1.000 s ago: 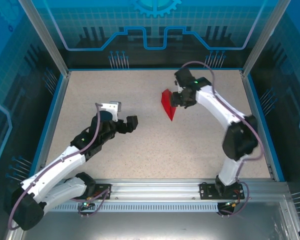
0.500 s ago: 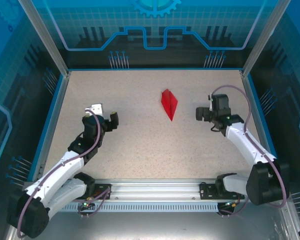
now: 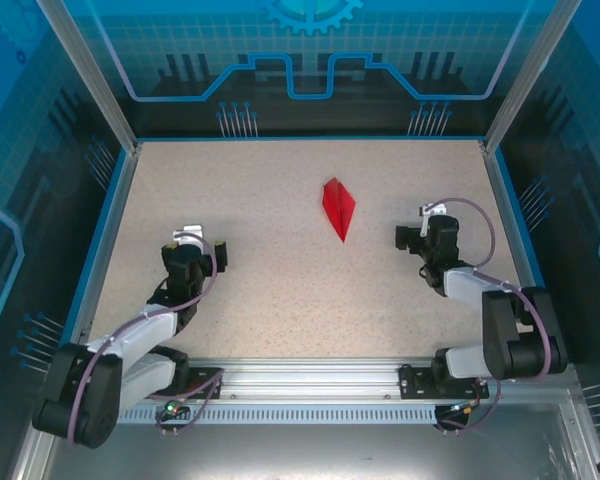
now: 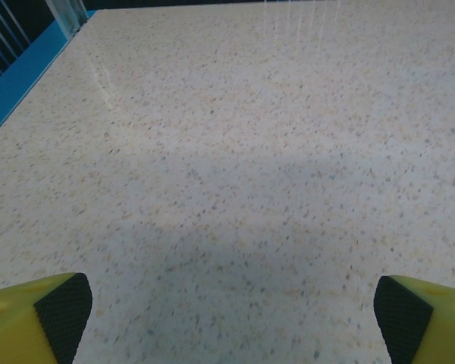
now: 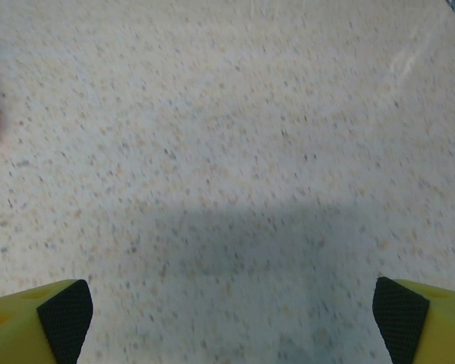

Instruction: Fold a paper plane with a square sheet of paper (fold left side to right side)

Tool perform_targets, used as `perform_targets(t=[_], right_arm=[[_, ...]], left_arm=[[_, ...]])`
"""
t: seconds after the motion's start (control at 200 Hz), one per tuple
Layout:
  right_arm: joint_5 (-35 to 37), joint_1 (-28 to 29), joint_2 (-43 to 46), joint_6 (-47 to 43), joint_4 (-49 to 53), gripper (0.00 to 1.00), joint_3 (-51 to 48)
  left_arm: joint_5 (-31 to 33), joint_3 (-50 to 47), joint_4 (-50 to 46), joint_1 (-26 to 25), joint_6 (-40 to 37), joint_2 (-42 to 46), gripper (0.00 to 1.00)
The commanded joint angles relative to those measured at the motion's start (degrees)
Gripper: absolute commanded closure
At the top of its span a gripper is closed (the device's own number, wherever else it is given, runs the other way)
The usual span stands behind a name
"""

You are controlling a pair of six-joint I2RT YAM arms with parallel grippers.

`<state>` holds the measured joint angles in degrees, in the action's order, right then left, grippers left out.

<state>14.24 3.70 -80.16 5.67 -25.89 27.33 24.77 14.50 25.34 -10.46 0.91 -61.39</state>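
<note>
The left gripper point(image 3: 204, 248) was seen held low over the speckled table point(image 3: 280, 300), its arm tucked close to its base. This was judged a resting pose, since no work lay within its reach. Its jaws were spread wide. In the left wrist view the black pads point(image 4: 63, 307) stood at opposite lower corners, with only bare tabletop between them. Nothing was gripped or touched.

The paper plane point(image 3: 338, 207) was found well to the right of those jaws and farther from the bases. It lay flat on the table as a narrow red dart, its point turned toward the arms and no finger on it. The folding was judged complete (a crease could be made out along the plane's length).

The right gripper point(image 3: 420, 224) was likewise held low and folded back. The plane was near its jaws, to their left and a little beyond them, but apart from them. These jaws were also fully parted and held nothing. A faint red blur, taken to be the plane, was caught at the left edge of the right wrist view.
</note>
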Motion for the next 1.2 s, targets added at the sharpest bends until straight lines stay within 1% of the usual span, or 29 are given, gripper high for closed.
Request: perform_targets(t=[0.0, 0.085, 0.135, 0.18, 0.215, 0.245, 0.315, 0.375, 0.42, 0.455, 0.505, 0.93, 1.05, 1.195], right_arm=[[-3.6, -0.2, -4.3, -3.2, -14.3, 0.01, -1.6], [-4.4, 0.4, -5.0, -4.3, -16.7, 0.01, -2.7], [-5.1, 0.5, -5.8, -4.8, -18.5, 0.01, -3.3], [-5.4, 0.4, -5.9, -5.0, -18.6, 0.01, -3.4], [-5.7, 0.5, -5.9, -4.9, -18.5, 0.01, -3.4], [-5.8, 0.4, -5.9, -5.0, -18.6, 0.01, -3.4], [-6.1, 0.3, -5.9, -4.9, -18.8, 0.01, -3.5], [-6.2, 0.3, -5.9, -4.9, -18.8, 0.01, -3.6], [-6.3, 0.3, -5.8, -5.0, -18.8, 0.01, -3.6], [-6.2, 0.2, -5.9, -5.0, -18.8, 0.01, -3.6], [-6.2, 0.3, -5.9, -5.0, -18.8, 0.01, -3.6], [-6.2, 0.7, -6.0, -5.6, -18.4, 0.01, -3.2], [-7.9, 0.7, -6.0, -6.2, -17.7, 0.01, -2.9], [-7.9, 0.7, -6.0, -6.2, -17.7, 0.01, -2.9]], left_arm=[[-9.9, -1.2, 14.4, 4.0, -2.4, -3.7, 0.01], [-14.8, -0.6, 19.0, 6.2, -2.3, -7.6, 0.01], [-17.5, 0.3, 20.3, 7.3, -2.4, -9.8, 0.01], [-21.2, 1.3, 20.7, 8.0, -2.4, -11.6, 0.01], [-23.8, 1.3, 23.2, 8.4, -2.8, -13.9, 0.01], [-24.8, 1.3, 25.4, 8.4, -3.6, -16.0, 0.01], [-24.4, 1.9, 29.5, 8.5, -3.9, -21.6, 0.01], [-24.9, 3.9, 29.7, 8.5, -4.3, -25.2, 0.01], [-24.5, 6.2, 24.0, 8.8, -3.7, -24.3, 0.01], [-23.2, 7.2, 23.7, 9.2, -3.0, -25.3, 0.01], [-21.0, 9.3, 19.7, 9.6, -1.4, -25.4, 0.01], [-20.9, 9.2, 19.7, 10.2, -0.7, -25.4, 0.01], [-21.0, 9.3, 19.6, 10.2, -0.7, -25.5, 0.01], [-21.1, 9.4, 19.6, 10.2, -0.7, -25.4, 0.01]])
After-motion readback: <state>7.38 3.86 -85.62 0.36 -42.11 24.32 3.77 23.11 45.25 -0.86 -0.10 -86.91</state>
